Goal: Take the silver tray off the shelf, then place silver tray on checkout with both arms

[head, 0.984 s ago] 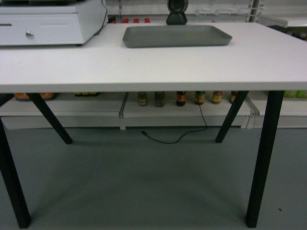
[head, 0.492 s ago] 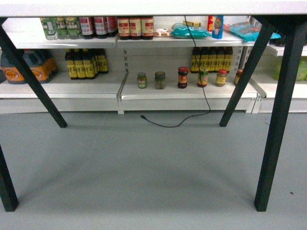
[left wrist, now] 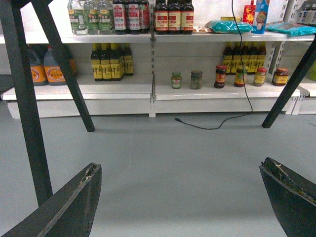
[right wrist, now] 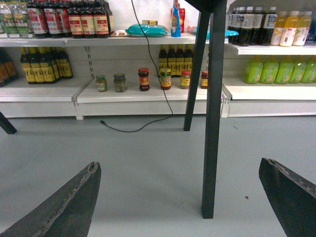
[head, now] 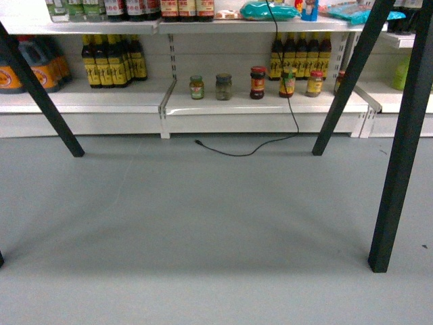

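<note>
The silver tray is out of view in all three views, and so is the checkout's top. My left gripper [left wrist: 180,165] is open, its two dark fingers spread wide over bare grey floor with nothing between them. My right gripper [right wrist: 179,164] is open too, hanging low over the floor, with a black table leg [right wrist: 213,113] standing beyond the gap. Neither arm shows in the head view. A white shelf [head: 223,101] with jars and bottles runs along the back wall, low down.
Black table legs [head: 402,135] stand at the right and a slanted one [head: 40,95] at the left. A black cable [head: 250,145] trails from above onto the floor before the shelf. Jars [head: 223,86] and dark bottles [head: 111,61] fill the shelf boards.
The head view has dropped from the white table top, where the silver tray lay by a black camera, to the floor and low shelves. The tray has left the view.
</note>
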{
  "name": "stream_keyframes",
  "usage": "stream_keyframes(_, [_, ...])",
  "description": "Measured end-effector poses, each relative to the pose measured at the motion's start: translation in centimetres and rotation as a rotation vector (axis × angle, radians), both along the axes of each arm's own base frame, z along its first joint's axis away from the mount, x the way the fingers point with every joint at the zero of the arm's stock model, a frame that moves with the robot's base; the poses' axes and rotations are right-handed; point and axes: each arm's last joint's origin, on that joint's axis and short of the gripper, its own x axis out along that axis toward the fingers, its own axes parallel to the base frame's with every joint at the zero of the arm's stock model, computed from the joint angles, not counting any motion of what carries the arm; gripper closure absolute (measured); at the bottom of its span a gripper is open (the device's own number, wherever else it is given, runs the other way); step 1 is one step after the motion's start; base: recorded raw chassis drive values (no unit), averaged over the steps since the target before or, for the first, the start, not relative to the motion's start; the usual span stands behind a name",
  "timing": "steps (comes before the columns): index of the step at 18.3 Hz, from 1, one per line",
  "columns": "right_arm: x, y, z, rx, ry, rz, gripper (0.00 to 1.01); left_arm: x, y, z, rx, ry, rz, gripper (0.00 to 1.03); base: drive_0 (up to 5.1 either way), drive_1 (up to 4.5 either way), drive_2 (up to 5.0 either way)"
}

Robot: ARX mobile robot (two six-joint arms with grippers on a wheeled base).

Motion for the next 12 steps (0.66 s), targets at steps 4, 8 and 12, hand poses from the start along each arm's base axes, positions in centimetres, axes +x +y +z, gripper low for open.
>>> stream_keyframes(4, [0.0, 0.0, 0.0, 0.0, 0.0, 0.0, 0.03, 0.0, 0.0, 0.0, 0.0, 0.0, 0.0, 0.05, 0.0, 0.0, 0.0])
stream_keyframes(8, [0.0, 0.0, 0.0, 0.0, 0.0, 0.0, 0.03, 0.0, 0.0, 0.0, 0.0, 0.0, 0.0, 0.05, 0.0, 0.0, 0.0])
stream_keyframes(12, [0.0, 0.0, 0.0, 0.0, 0.0, 0.0, 0.03, 0.0, 0.0, 0.0, 0.0, 0.0, 0.0, 0.05, 0.0, 0.0, 0.0])
